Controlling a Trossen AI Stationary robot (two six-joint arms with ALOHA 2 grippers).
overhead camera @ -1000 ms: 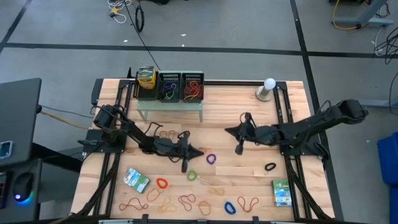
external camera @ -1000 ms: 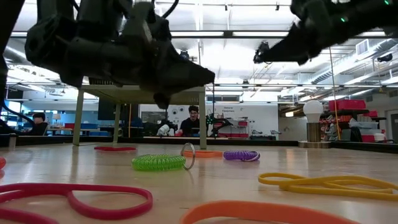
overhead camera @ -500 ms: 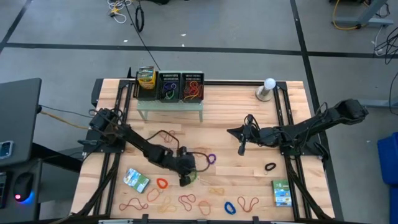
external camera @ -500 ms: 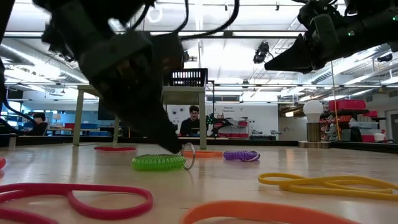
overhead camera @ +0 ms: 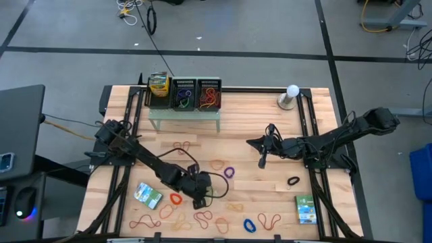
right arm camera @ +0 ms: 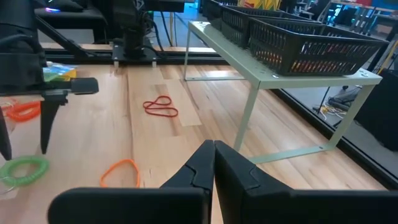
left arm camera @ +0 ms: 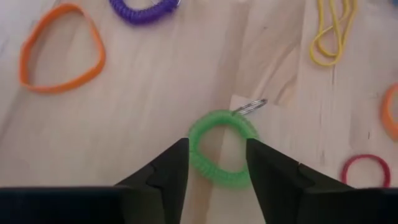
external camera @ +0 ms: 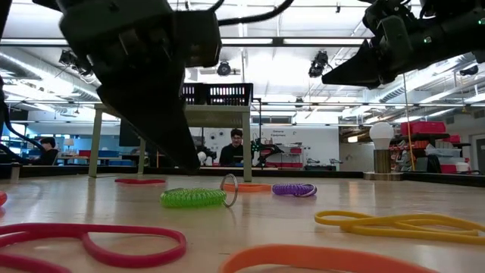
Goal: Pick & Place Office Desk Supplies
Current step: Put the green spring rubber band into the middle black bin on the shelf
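A green coil band (left arm camera: pixel 222 149) with a small metal ring (left arm camera: pixel 250 107) lies flat on the wooden table (overhead camera: pixel 270 135), near its front middle. My left gripper (left arm camera: pixel 217 152) hangs over the band, pointing down. It is open, with one finger on each side of the band, and in the low view its fingertip (external camera: pixel 188 162) stands above the coil (external camera: pixel 193 198). My right gripper (overhead camera: pixel 261 162) hovers shut and empty right of centre, fingers together (right arm camera: pixel 213 152). A purple coil (overhead camera: pixel 229 173) and an orange band (left arm camera: pixel 60 56) lie farther back.
Many loose bands lie along the near edge (overhead camera: pixel 202 217), with a black one (overhead camera: pixel 293 181) at the right. Flat packets lie at the near left (overhead camera: pixel 147 196) and near right (overhead camera: pixel 306 209). At the far side stands a pale-green shelf (overhead camera: pixel 183 116) with mesh trays (overhead camera: pixel 196 94), and a bulb (overhead camera: pixel 290 96).
My left gripper has gone toward the table's near edge and come down over the green coil band, tipping from a slant to point down. The band has stayed where it lay.
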